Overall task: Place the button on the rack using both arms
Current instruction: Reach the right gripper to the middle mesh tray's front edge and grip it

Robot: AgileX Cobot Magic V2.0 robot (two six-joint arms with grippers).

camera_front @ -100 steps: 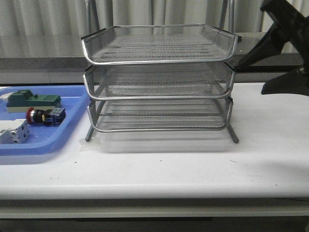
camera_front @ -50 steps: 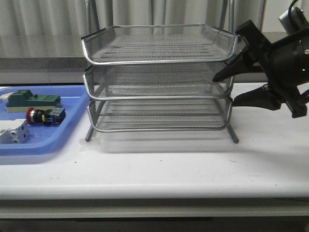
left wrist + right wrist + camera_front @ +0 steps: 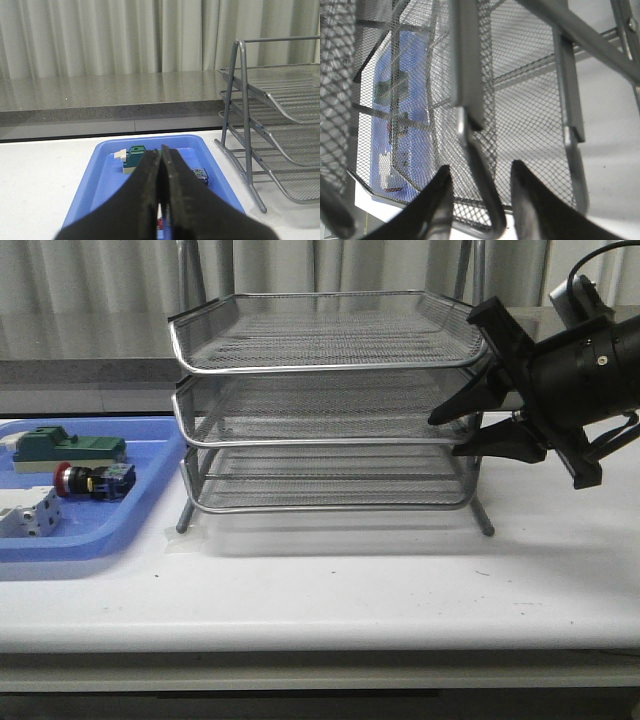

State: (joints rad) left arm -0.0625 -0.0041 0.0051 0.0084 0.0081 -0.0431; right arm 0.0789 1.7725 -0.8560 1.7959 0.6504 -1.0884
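Observation:
The button (image 3: 90, 480), with its red cap and blue-black block, lies on its side in the blue tray (image 3: 90, 540) at the left. In the left wrist view its dark block (image 3: 199, 175) shows beside my fingers and some of its red between them. The silver wire-mesh rack (image 3: 330, 360) stands mid-table. My right gripper (image 3: 447, 435) is open at the rack's right side, its fingers above and below the middle tray's corner. In the right wrist view a rim wire (image 3: 485, 200) of the rack (image 3: 520, 115) runs between the fingers of that gripper (image 3: 481, 167). My left gripper (image 3: 161, 152) is shut and empty in front of the blue tray (image 3: 90, 185).
A green block (image 3: 65, 447) and a white terminal block (image 3: 28, 512) share the blue tray with the button. The rack's legs (image 3: 485, 520) stand on the white table. A grey ledge and curtains run behind the table.
My right gripper has come in from the upper right to the rack's right side, and its open fingers now straddle the middle tray's corner. The button and tray have not moved.

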